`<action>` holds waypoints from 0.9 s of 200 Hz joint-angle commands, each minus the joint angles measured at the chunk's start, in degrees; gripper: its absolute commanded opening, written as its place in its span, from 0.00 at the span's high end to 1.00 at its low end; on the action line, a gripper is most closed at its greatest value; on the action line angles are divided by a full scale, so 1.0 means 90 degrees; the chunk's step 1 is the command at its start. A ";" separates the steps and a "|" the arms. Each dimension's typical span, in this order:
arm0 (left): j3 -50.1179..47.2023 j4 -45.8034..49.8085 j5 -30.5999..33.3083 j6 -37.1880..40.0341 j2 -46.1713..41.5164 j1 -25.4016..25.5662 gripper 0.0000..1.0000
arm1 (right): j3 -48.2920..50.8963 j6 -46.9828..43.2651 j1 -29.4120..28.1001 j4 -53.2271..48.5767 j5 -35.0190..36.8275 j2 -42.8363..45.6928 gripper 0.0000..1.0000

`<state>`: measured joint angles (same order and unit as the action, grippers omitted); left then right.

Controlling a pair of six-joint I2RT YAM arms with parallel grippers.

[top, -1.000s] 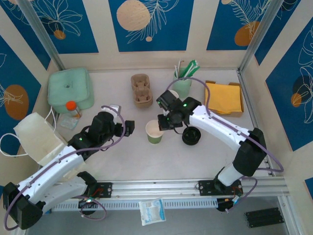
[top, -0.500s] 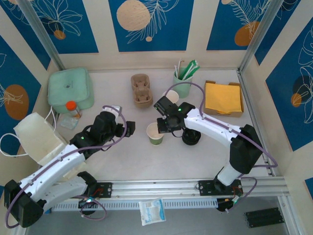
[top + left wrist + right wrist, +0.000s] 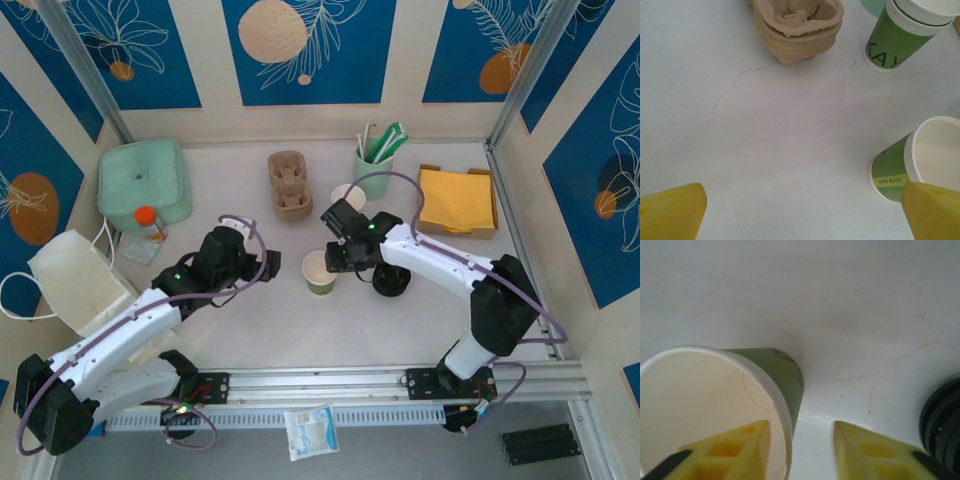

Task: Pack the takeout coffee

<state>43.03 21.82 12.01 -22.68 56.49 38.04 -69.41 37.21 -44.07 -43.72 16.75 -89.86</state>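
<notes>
Upright near the middle of the counter: the coffee cup, green-sided, pale inside, mouth open. Over its right rim, the right tool, fingers apart and straddling the cup wall. One yellow finger inside the cup, the other outside, with a strip of bare counter between that one and the wall; not clamped. Just right of the cup, apart from it: black lids, stacked. Left of the cup and short of it, the left tool, spread wide above bare counter, holding nothing. Farther back: a second cup, a pulp cup carrier, a mint cup of straws, and yellow napkins at the right.
</notes>
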 commanded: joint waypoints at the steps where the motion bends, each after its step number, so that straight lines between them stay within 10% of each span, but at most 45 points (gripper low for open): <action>1: 0.0286 -0.0115 -0.0133 -0.0059 0.0033 0.0099 0.00 | -0.0376 -0.0002 0.0100 -0.0446 0.0041 0.0652 0.55; 92: 0.0716 -0.0013 -0.0475 -0.0239 0.0188 0.0406 0.01 | 0.0182 -0.0225 0.1094 -0.1357 0.0990 0.1166 0.45; 180: 0.0767 -0.0101 -0.0404 -0.0359 0.0330 0.0700 0.01 | 0.0556 -0.0658 0.1567 -0.1073 -0.0338 0.0459 0.53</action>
<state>48.49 21.85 8.58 -25.06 58.81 43.40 -65.36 32.49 -29.91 -53.98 16.97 -83.68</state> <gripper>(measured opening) 0.994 0.482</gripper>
